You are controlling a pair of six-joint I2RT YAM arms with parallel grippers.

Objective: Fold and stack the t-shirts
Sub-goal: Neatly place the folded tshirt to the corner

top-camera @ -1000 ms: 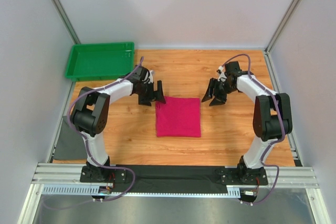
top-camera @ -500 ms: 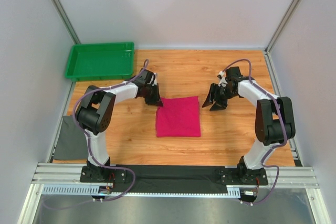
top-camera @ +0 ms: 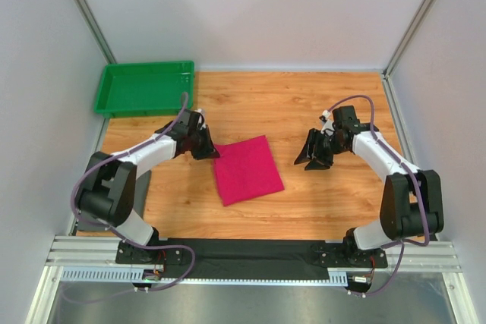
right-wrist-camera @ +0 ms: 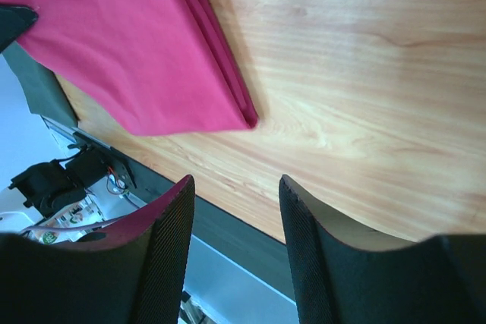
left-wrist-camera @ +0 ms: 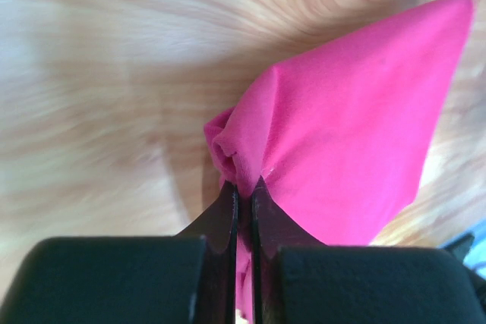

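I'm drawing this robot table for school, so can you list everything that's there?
t-shirt: one, magenta-pink, folded, middle of the table
tray: one, green, far left corner
table: one, light brown wood, under everything
left arm: one, white and black, left side
right arm: one, white and black, right side
left claw: one, black, shut on the t-shirt's far left corner
right claw: one, black, open, right of the t-shirt, not touching it

- One plain magenta-pink soft fabric t-shirt [top-camera: 247,170], folded into a flat rectangle, layered edges stacked along one side.
- Lies skewed mid-counter [top-camera: 266,104]; far-left corner bunched up, pinched in left gripper [left-wrist-camera: 243,187].
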